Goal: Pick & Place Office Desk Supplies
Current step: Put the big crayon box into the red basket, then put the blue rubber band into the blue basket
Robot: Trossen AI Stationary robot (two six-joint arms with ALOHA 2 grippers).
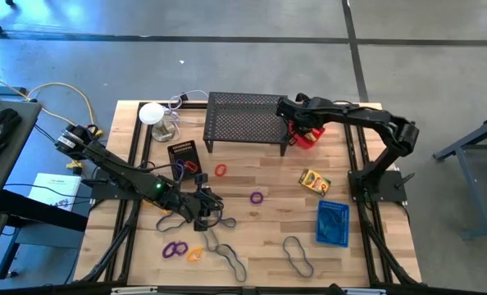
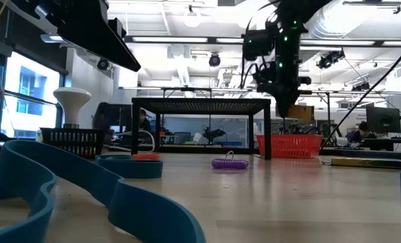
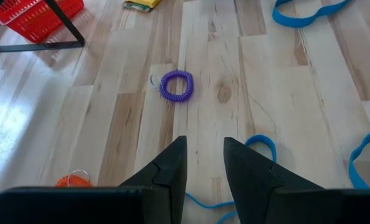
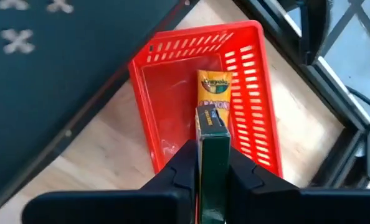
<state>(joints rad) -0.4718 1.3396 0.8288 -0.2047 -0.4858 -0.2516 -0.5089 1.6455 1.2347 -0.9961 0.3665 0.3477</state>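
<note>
My right gripper point(image 4: 213, 158) is over the red mesh tray point(image 4: 172, 93), shut on a yellow-and-green crayon box point(image 4: 214, 93). The tray stands beside the black perforated stand's right leg point(image 1: 284, 139). A second yellow crayon box point(image 1: 315, 182) lies flat on the table. My left gripper point(image 3: 205, 162) hovers open near the front left, with part of a blue loop showing between its fingers. A purple ring point(image 3: 176, 86) lies ahead of it. Thin blue loops point(image 1: 299, 256) lie around it and along the near edge. My right gripper pinches the crayon box by its two broad faces, beside the narrow green side point(image 4: 213, 134), between its two fingers. The fingers come steeply from above. The box hangs below them, its printed end point(image 4: 215, 84) inside the tray's rim. Whether that end touches the tray floor, I cannot tell.
A blue tray point(image 1: 334, 223) lies at the right front and a black tray point(image 1: 184, 156) at the left back. A white round-topped glass object point(image 1: 155, 116) stands at the far left. Red point(image 1: 220, 170), purple point(image 1: 175, 249) and orange point(image 1: 195, 255) rings lie scattered.
</note>
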